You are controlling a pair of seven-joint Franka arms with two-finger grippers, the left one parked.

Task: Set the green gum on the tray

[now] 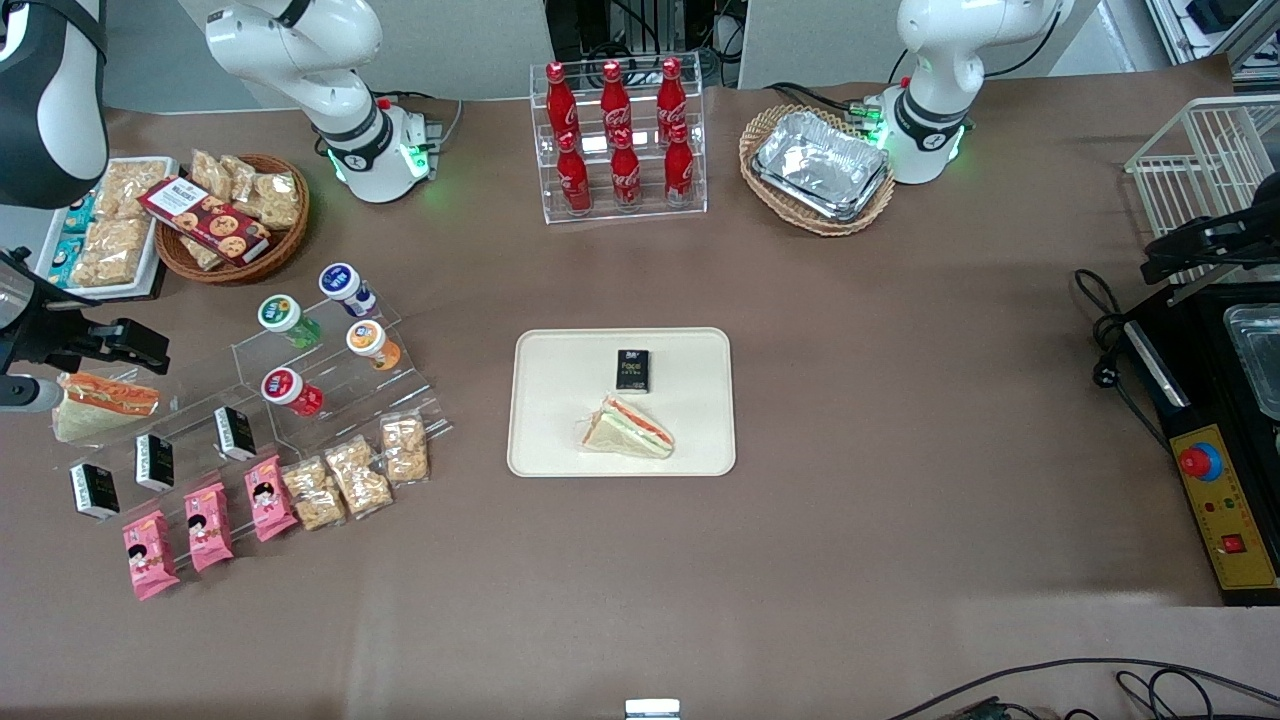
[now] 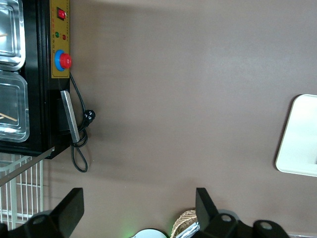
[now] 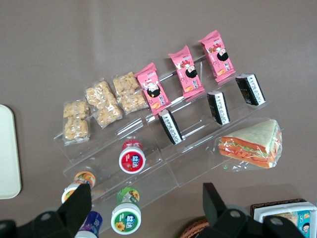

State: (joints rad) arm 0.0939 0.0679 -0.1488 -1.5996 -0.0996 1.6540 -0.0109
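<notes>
Looking at the front view, the green gum (image 1: 280, 314) stands on the clear stepped shelf (image 1: 400, 395), at middle height of the frame, between the blue-capped bottle (image 1: 342, 282) and the red-capped bottle (image 1: 285, 387). The tray (image 1: 560, 440) lies in the frame's centre, well apart from it, carrying a sandwich (image 1: 628, 428) and a black box (image 1: 632, 370). The gripper (image 1: 135, 348) hovers at the frame's edge, near the shelf.

From the right wrist view, the gripper's (image 3: 144, 191) 2 fingers (image 3: 77, 201) are spread wide, holding nothing, above the green gum (image 3: 126, 217).

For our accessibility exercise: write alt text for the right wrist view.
The open tool hovers above the green gum on a clear tiered rack, beside red-capped and orange-capped bottles; the tray edge shows nearby.
</notes>
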